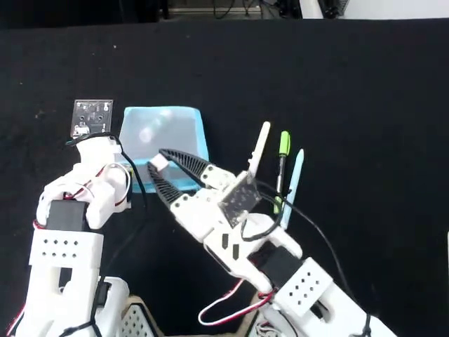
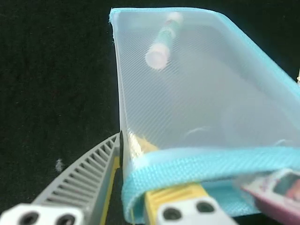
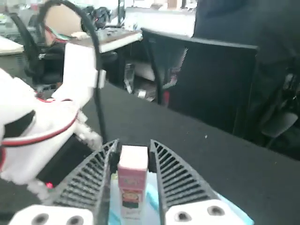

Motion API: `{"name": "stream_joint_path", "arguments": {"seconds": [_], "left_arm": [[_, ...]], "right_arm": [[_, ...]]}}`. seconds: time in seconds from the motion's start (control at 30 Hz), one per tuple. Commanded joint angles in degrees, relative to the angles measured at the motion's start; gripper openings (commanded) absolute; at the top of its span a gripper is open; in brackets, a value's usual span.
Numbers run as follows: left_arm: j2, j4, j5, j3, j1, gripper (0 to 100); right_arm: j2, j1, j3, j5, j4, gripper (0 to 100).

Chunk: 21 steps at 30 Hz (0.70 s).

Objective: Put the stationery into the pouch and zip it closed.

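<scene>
Pouch (image 1: 165, 130) rim sits pinched in the left claw (image 2: 127, 143); the right claw (image 3: 132, 145) grips an eraser (image 3: 132, 171) just over that rim.

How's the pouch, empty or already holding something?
Not empty: a stick-shaped item with a white end shows through the mesh of the pouch in the left wrist view.

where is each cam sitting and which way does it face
High view: fixed above, looking down on the table; both arms, the pouch, three pens.
Left wrist view: on the left arm, looking along its pincer clamped on the pouch's rim.
Right wrist view: on the right arm, facing level across the table; its pincer holds an eraser, left arm alongside.
Shared: all three show the eraser; high and left wrist show the pouch.
</scene>
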Motion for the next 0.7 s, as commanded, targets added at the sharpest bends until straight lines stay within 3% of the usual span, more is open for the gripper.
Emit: {"name": "stream_joint_path", "arguments": {"seconds": [0.0,0.2,0.47,0.67], "left_arm": [[-0.2,0.4,0.6,-0.6,-0.4,3],[-0.2,0.4,0.6,-0.6,-0.4,3],[-0.2,0.4,0.6,-0.6,-0.4,3],[-0.2,0.4,0.6,-0.6,-0.4,3]], "right_arm": [[-0.6,2.1,1.1,0.4,-4.5,1.1],[-0.6,2.2,3.8,1.1,-4.5,1.1],[-1.2,2.0,7.0,17.4,-4.7,1.1],[-1.2,1.8,7.1,18.8,-4.0,1.1]]}}
